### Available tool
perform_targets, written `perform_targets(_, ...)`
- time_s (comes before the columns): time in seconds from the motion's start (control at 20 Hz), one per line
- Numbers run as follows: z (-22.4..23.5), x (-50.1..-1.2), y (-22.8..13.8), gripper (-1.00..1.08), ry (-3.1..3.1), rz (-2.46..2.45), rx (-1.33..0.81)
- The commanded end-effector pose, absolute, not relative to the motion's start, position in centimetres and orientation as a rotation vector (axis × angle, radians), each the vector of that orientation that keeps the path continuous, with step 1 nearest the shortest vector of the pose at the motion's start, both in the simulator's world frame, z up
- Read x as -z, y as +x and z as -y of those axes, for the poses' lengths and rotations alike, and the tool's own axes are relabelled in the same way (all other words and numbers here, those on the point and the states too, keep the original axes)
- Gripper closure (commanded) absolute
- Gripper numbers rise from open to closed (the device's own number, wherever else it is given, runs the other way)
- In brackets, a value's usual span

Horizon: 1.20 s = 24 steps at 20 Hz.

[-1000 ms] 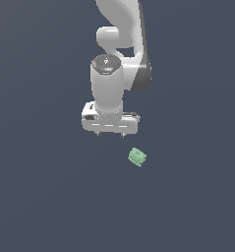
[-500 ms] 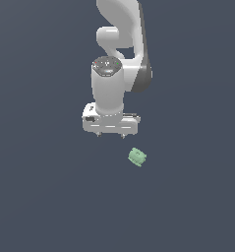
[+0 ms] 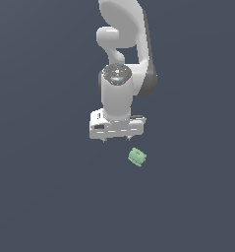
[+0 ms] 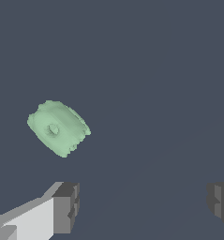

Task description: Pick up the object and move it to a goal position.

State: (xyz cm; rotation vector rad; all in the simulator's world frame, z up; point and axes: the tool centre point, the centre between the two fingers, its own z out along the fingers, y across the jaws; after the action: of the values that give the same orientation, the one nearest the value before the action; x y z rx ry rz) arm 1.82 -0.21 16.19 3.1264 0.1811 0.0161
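Note:
The object (image 3: 137, 157) is a tiny pale mint-green lump with a ridged outline, lying on the dark floor. It also shows in the wrist view (image 4: 58, 127), with a small round dent in its face. My white gripper (image 3: 116, 140) hangs from the arm, pointing down, just above the object and slightly to its left in the exterior view, and apart from it. Its jaws stand wide open and empty. In the wrist view the gripper (image 4: 144, 206) shows two grey fingertips (image 4: 66, 207) far apart, with the object outside the gap.
The dark grey floor (image 3: 50, 197) is plain. The white arm (image 3: 124, 44) rises above the gripper toward the top of the exterior view.
The arm has swung slightly toward the exterior view's right, bringing the gripper a little closer to the object. The object has not moved.

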Motion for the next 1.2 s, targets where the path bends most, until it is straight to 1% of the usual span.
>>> perform_targets(0.0,-0.7,-15.6,2.1,-0.92,3.115,-0.299,-0.012)
perform_targets(0.7,-6.6,-12.0,3.7,-0.92,2.952,-1.049,0.003)
perform_targets(1.15,-9.0,-10.7,4.2,-0.92,2.847,-1.324,0.001)
